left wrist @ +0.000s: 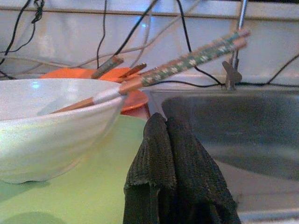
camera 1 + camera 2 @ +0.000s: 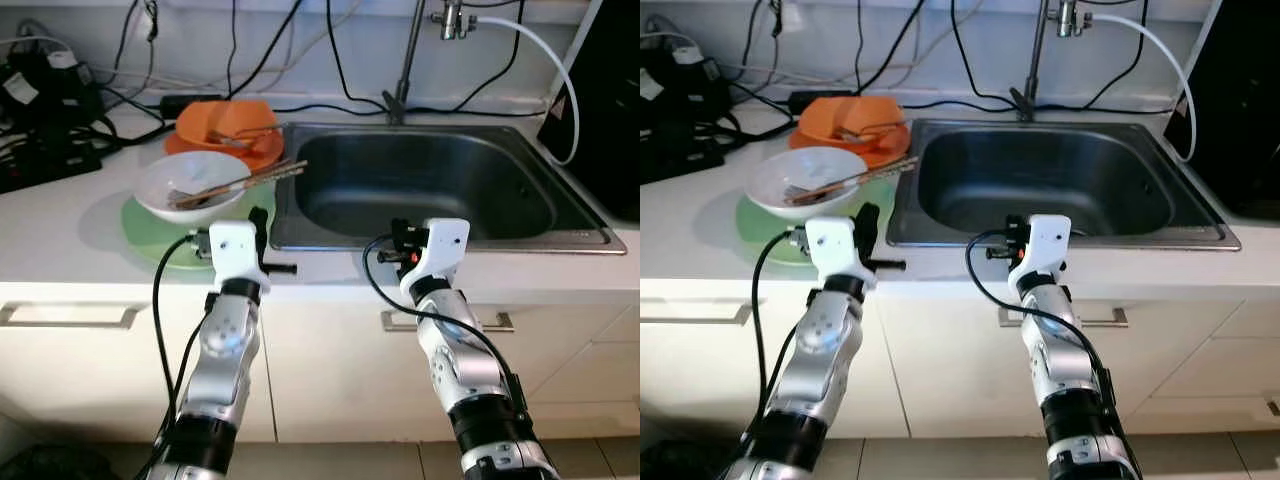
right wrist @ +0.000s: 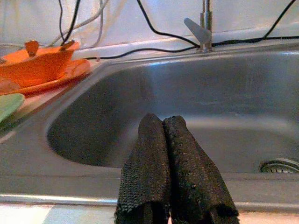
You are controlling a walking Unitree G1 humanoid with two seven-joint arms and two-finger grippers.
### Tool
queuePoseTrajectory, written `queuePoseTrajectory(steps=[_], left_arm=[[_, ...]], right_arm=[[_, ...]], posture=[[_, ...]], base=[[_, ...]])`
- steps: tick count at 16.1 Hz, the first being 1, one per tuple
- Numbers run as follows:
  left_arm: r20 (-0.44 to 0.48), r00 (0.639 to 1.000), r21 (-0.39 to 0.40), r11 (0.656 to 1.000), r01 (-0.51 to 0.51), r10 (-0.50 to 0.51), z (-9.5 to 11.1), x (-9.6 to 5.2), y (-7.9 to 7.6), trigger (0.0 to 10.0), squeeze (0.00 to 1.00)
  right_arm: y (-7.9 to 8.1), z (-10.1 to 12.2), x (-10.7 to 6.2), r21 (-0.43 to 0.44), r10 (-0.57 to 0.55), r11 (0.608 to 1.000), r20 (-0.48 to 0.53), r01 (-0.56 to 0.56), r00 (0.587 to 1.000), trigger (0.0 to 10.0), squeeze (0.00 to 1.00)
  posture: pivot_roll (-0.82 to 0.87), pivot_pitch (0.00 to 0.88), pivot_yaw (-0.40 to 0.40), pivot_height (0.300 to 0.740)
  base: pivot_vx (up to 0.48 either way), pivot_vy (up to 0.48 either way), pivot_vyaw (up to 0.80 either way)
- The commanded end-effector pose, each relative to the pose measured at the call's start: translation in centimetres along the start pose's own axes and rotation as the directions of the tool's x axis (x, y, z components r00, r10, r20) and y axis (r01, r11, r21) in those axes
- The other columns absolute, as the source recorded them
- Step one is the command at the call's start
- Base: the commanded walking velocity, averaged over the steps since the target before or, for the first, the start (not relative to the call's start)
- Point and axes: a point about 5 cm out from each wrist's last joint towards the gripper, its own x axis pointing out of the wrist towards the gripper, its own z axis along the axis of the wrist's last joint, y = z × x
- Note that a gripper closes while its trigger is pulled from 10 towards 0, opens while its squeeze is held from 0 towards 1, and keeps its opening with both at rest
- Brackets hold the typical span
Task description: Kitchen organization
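A white bowl (image 2: 190,186) stands on a green plate (image 2: 150,240) on the white counter, left of the sink (image 2: 430,180). A pair of chopsticks (image 2: 250,180) and a fork lie across the bowl. Behind it an orange bowl (image 2: 225,122) sits on an orange plate with utensils in it. My left gripper (image 2: 258,222) is shut and empty, at the counter's front edge just right of the green plate. My right gripper (image 2: 398,238) is also shut and empty, at the sink's front rim. Its fingers (image 3: 170,158) point into the steel basin.
A faucet (image 2: 405,60) rises behind the sink, with a white hose (image 2: 555,70) to its right. Black cables and a power strip (image 2: 45,150) crowd the back left of the counter. A dark appliance (image 2: 605,110) stands at the right. Drawers with handles (image 2: 65,316) lie below.
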Motion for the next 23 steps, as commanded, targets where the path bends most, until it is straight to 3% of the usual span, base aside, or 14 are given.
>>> queuePoseTrajectory(steps=[1,3,4,5,11,13,14,21,22,23], left_arm=[[0.033,0.999,0.053,0.998,0.039,-0.041,1.0,0.0,-0.3,10.0,0.0],[0.07,0.994,0.116,0.991,0.07,-0.079,2.0,-0.1,-0.5,10.0,0.0],[0.114,0.983,0.238,0.965,0.114,-0.144,3.2,-0.4,-0.9,10.0,0.0],[0.129,0.977,0.285,0.95,0.127,-0.169,3.6,-0.6,-1.1,10.0,0.0],[0.211,0.953,0.443,0.89,0.106,-0.219,5.9,-0.9,-1.8,10.0,0.0],[0.197,0.959,0.498,0.863,0.082,-0.204,6.0,-0.5,-1.7,10.0,0.0],[0.181,0.967,0.515,0.855,0.062,-0.179,5.7,-0.2,-1.4,10.0,1.0],[0.14,0.982,0.55,0.834,0.031,-0.128,5.0,1.2,-0.6,10.0,1.0],[0.126,0.976,0.531,0.844,0.083,-0.175,5.0,1.6,-1.1,10.0,1.0],[0.133,0.973,0.556,0.827,0.084,-0.189,5.1,1.7,-1.3,10.0,1.0]], right_arm=[[-0.2,-0.3,-0.1,0.01,-0.009,1.0,-0.013,0.009,1.0,10.0,0.0],[-0.2,-0.3,-0.1,0.012,-0.008,1.0,-0.012,0.008,1.0,10.0,0.0],[-0.1,-0.2,-0.1,0.013,-0.007,1.0,-0.011,0.007,1.0,10.0,0.0],[-0.1,-0.3,-0.1,0.013,-0.007,1.0,-0.011,0.007,1.0,10.0,0.0],[-0.2,0.3,0.2,0.012,-0.008,1.0,0.005,0.008,1.0,10.0,0.0],[-0.3,0.6,0.3,0.013,-0.007,1.0,0.018,0.007,1.0,10.0,0.0],[-0.2,0.7,0.4,0.015,-0.006,1.0,0.021,0.006,1.0,10.0,0.0],[-0.2,0.6,0.4,0.02,-0.009,1.0,0.018,0.009,1.0,10.0,0.0],[-0.1,0.7,0.5,0.021,-0.008,1.0,0.021,0.008,1.0,10.0,0.0],[-0.1,0.8,0.5,0.021,-0.009,1.0,0.023,0.008,1.0,10.0,0.0]], posture=[[0.03,0.056,0.004,0.74],[0.03,0.054,0.005,0.74],[0.03,0.047,0.009,0.74],[0.03,0.044,0.01,0.74],[0.03,0.031,0.01,0.74],[0.03,0.027,0.009,0.74],[0.03,0.027,0.009,0.74],[0.03,0.038,0.003,0.74],[0.02,0.036,0.003,0.74],[0.03,0.036,0.003,0.74]], base=[[0.0,0.0,0.0],[0.0,0.0,0.0],[0.0,0.0,0.0],[0.0,0.0,0.0],[0.0,0.0,0.0],[0.0,0.0,0.0],[0.0,0.0,0.0],[0.0,0.0,0.0],[0.0,0.0,0.0],[0.0,0.0,0.0]])
